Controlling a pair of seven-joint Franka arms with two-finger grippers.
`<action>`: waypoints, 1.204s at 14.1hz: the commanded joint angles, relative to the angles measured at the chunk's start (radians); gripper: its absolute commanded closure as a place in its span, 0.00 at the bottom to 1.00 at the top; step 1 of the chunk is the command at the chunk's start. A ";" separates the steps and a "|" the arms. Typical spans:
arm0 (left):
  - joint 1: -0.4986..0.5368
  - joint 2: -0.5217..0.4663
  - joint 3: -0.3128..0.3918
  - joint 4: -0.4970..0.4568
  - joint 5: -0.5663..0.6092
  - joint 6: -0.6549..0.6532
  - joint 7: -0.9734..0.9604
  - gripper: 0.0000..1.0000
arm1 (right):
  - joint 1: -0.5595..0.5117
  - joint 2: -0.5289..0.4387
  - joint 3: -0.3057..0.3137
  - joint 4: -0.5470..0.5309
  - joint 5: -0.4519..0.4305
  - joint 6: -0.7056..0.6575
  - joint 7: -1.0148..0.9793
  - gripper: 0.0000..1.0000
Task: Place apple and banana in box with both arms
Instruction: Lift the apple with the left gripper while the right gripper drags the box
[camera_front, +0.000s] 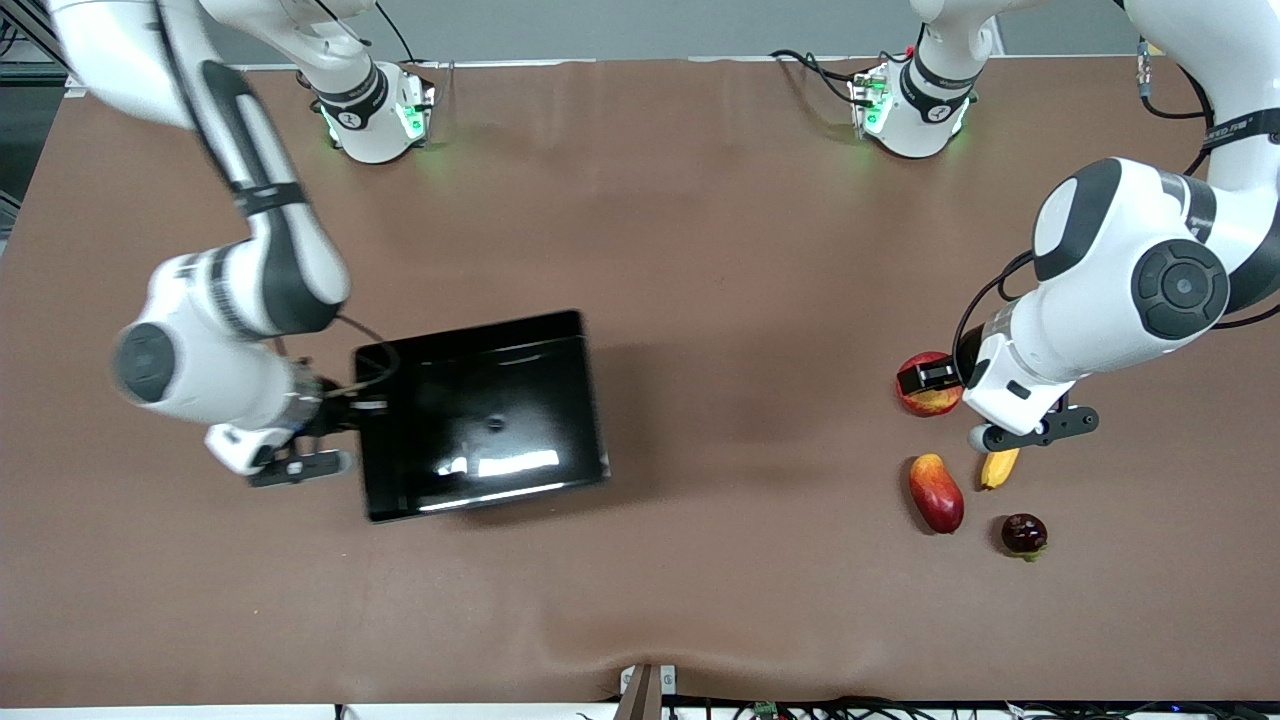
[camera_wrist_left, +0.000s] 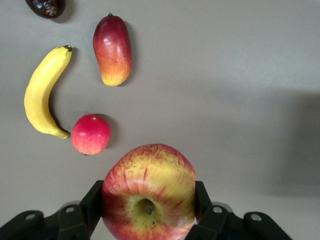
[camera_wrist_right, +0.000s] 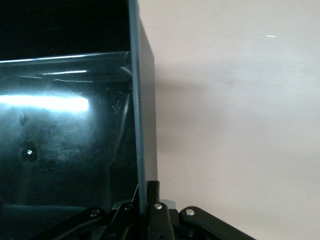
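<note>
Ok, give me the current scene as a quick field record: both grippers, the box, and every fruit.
left gripper: shut on the apple, over the fruit cluster
right gripper: shut on the box wall, at the right arm's end of the table
box contents: no fruit seen inside
banana: lying on the table, untouched
small red round fruit: on the table by the banana's tip
mango-like fruit: on the table beside the banana
dark round fruit: nearest the front camera
</note>
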 joint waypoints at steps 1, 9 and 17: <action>0.010 -0.040 -0.009 -0.001 -0.017 -0.041 -0.009 1.00 | 0.131 -0.039 -0.011 -0.080 0.019 0.129 0.216 1.00; 0.010 -0.036 -0.008 0.027 -0.038 -0.064 -0.009 1.00 | 0.383 0.008 -0.017 -0.120 0.004 0.247 0.590 1.00; -0.051 -0.004 -0.008 0.028 -0.063 -0.053 -0.113 1.00 | 0.460 0.065 -0.023 -0.175 -0.068 0.399 0.717 1.00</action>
